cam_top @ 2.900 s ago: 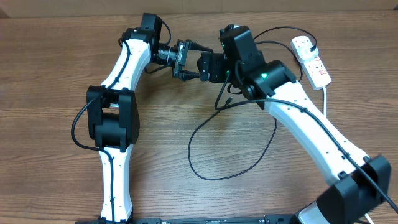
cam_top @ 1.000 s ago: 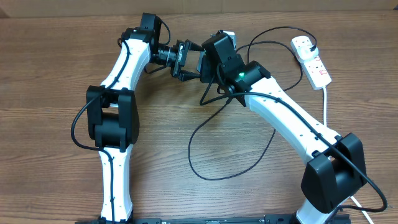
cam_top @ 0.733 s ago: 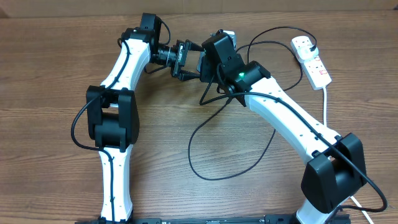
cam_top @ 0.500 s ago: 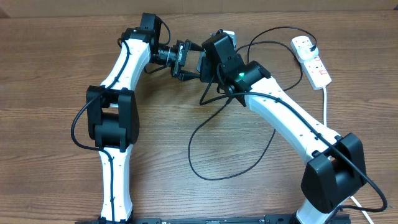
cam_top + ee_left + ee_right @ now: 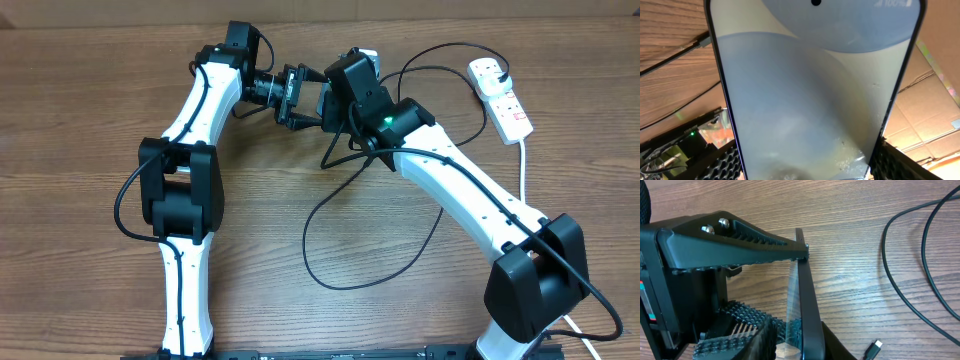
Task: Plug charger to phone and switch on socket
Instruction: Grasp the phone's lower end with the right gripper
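Observation:
The phone (image 5: 810, 100) fills the left wrist view, its pale blue screen facing the camera. My left gripper (image 5: 807, 167) is shut on the phone's two long edges, with ribbed pads (image 5: 720, 165) on either side. In the right wrist view the phone (image 5: 807, 300) is edge-on, and my right gripper (image 5: 800, 347) is closing on its faces. In the overhead view the left gripper (image 5: 303, 97) and right gripper (image 5: 335, 105) meet and hide most of the phone. The charger (image 5: 345, 285) loops over the table, its connector tip (image 5: 873, 347) lying loose. The socket (image 5: 505, 100) lies at the far right.
The socket's thick white cord (image 5: 524, 165) runs down the right side. A black plug (image 5: 500, 72) sits in the socket's far outlet. Cable strands (image 5: 890, 270) cross the wood to the right of the phone. Cardboard (image 5: 930, 100) stands behind the table.
Since the earliest frame the right arm has swung left up to the phone. Over the last second neither arm shows any movement in the overhead view.

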